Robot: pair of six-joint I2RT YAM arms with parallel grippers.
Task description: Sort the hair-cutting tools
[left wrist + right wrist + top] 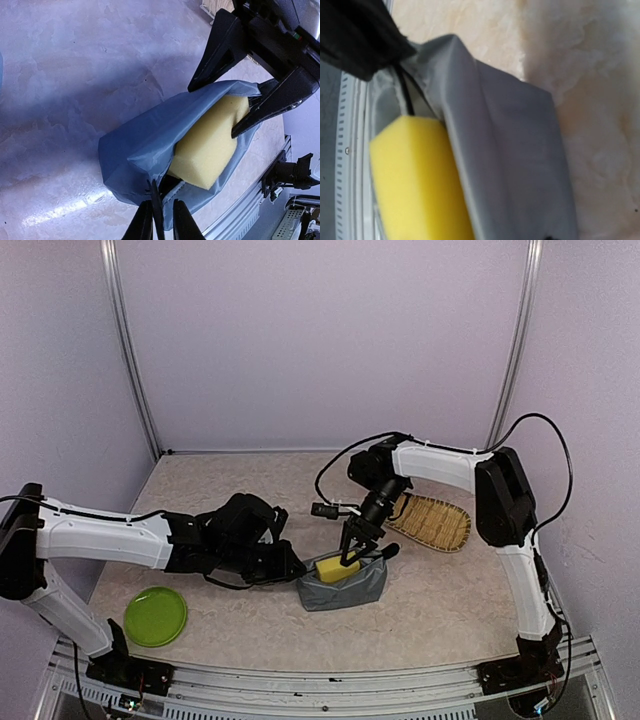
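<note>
No scissors, clipper or black block show in any view; they are hidden or out of view. A grey zip pouch (352,590) lies on the table with a yellow sponge (337,569) sticking out of its open mouth. My left gripper (298,570) is shut on the pouch's near rim (161,200) and holds the mouth open. My right gripper (362,555) is open over the mouth. In the left wrist view one of its fingers (260,112) touches the sponge (215,145) and the other lies outside the fabric. The right wrist view shows the sponge (415,180) and the pouch (520,160) close up.
A woven bamboo tray (432,523) lies right of the pouch, behind my right arm. A green plate (155,615) sits at the front left. The table's metal front rail (260,200) runs close by the pouch.
</note>
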